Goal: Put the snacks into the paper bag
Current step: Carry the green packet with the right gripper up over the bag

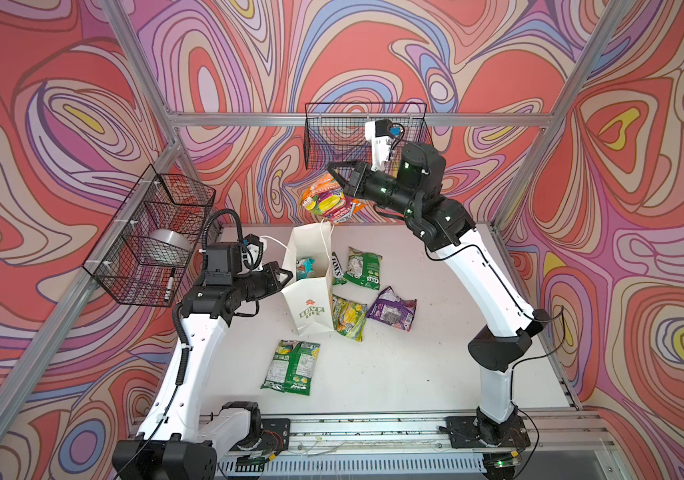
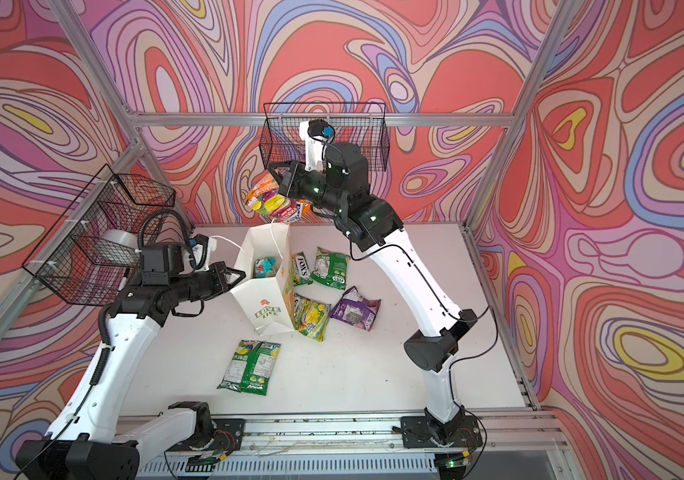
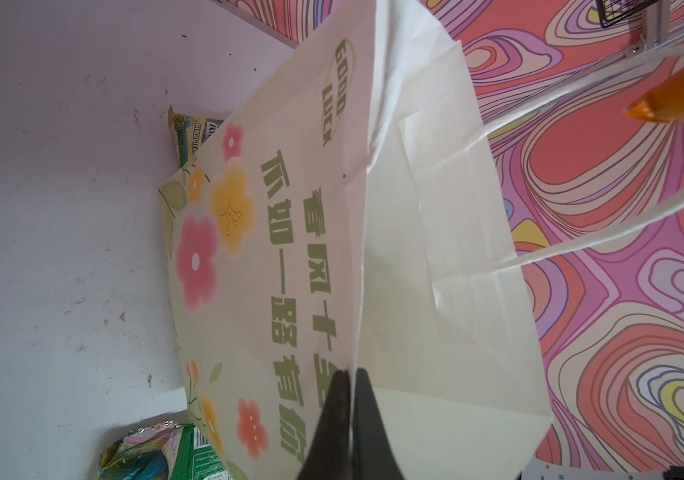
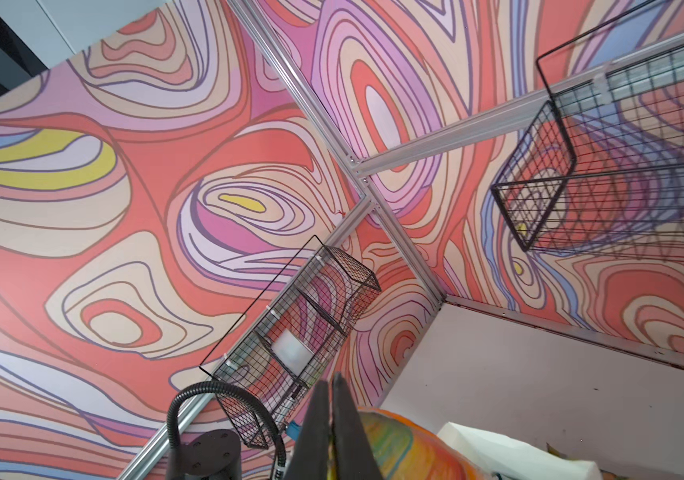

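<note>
Holding the paper bag [image 1: 310, 309] upright on the table [image 1: 415, 365], the left gripper [image 3: 348, 376] is clamped on the bag's wall. The right gripper [image 4: 330, 384], closed on an orange snack packet [image 1: 323, 200], hangs above the bag's far rim. A teal-pink packet [image 1: 305, 266] lies inside; a green packet [image 1: 363, 270] and purple packet [image 1: 392, 308] lie beside the bag.

You are looking at a scuffed white tabletop [image 1: 415, 374] that is sitting inside walls [image 1: 62, 104] swirling with red, pink, purple and yellow bands. Silver aluminium frame bars [image 1: 248, 119] are running along its far edge and rising from both far corners. A divided black wire basket [image 1: 153, 237] is hanging beside the left edge, and a plain black wire basket [image 1: 332, 137] is hanging above the far edge.
</note>
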